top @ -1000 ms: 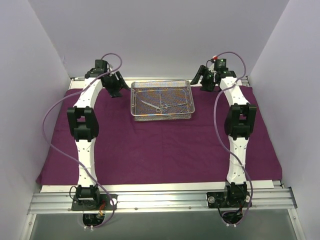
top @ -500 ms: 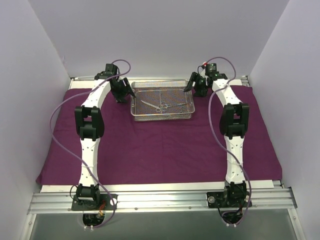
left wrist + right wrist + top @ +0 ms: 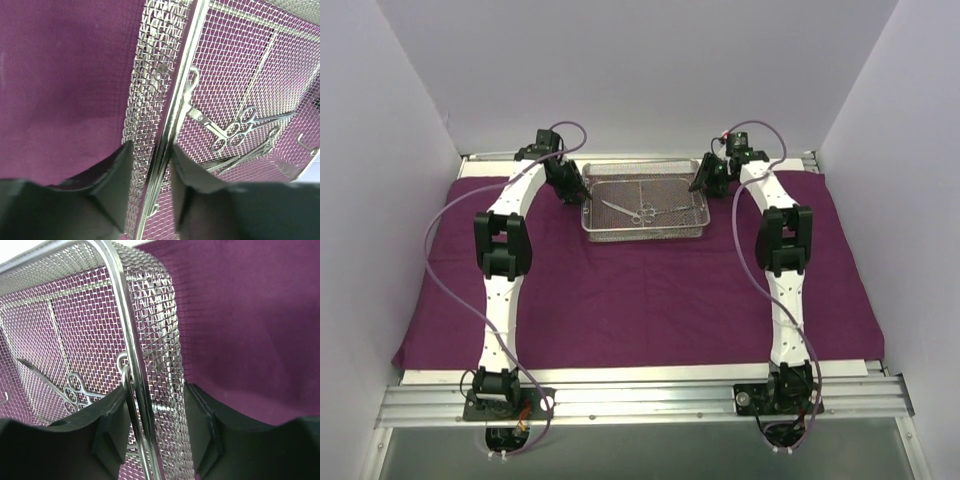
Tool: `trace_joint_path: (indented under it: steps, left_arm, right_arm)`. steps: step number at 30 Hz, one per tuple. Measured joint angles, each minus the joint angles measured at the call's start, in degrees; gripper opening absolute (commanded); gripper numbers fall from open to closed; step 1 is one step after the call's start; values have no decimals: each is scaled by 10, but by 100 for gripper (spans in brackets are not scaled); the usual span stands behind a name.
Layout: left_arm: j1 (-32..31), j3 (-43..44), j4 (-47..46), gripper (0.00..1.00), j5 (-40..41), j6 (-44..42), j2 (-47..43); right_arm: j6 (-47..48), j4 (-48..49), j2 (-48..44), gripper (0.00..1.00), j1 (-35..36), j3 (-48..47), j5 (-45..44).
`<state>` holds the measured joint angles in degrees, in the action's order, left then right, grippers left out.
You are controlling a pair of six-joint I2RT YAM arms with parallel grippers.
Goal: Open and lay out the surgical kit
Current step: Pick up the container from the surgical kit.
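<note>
The left arm reaches from its base at the near edge out over the flat dark purple cloth wrap [image 3: 640,300], bends at its black elbow and angles inward. Its wrist tips down, so the left gripper [image 3: 582,192] sits on the left end wall of the rectangular silver wire-mesh tray [image 3: 645,237]. The right arm mirrors this pose, with the right gripper [image 3: 700,180] on the opposite end wall. The tray spans the space between the two grippers and rests on the cloth. In the left wrist view, one black finger [image 3: 117,165] lies outside the mesh wall and the other inside. The rim wire runs up between them, and both pads are closing on the wall, not yet pinching it. In the right wrist view, the outer finger [image 3: 200,405] sits by the mesh face and the inner one at the rim wire, closing on that wall in the same way. The thin metal scissor-like instruments with ring handles [image 3: 638,211] lie crossed on the tray floor, inward of both grippers and touched by neither.
</note>
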<state>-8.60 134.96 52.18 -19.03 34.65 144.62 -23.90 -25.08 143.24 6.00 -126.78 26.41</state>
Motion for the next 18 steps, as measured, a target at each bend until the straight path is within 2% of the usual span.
trace_joint_path:
  steps: [1, 3, 4, 5, 7, 8, 9, 18]
  left_arm:
    - [0, 2, 0, 33, -1, 0, 0]
    - [0, 7, 1, 26, -5, -3, 2]
    - [0, 10, 3, 18, -5, -7, 3]
    - [0, 12, 3, 13, -5, -9, 4]
    - [0, 14, 2, 4, -7, -10, 5]
    - [0, 15, 3, 2, -9, -10, 5]
    - [0, 15, 3, 2, -9, -10, 5]
    - [0, 15, 6, 2, -1, -7, -5]
  right_arm:
    - [-2, 1, 3, 42, 1, -1, 0]
    - [-3, 2, 7, 36, 4, -2, -2]
    - [-4, 4, 8, 32, 4, -2, -2]
    - [-2, 4, 8, 22, 4, -4, -4]
    - [2, 3, 8, 13, 6, -7, -12]
    - [1, 4, 8, 4, 6, -7, -15]
    - [0, 5, 8, 1, 7, -7, -18]
    - [-18, 2, 8, 0, 21, -39, -65]
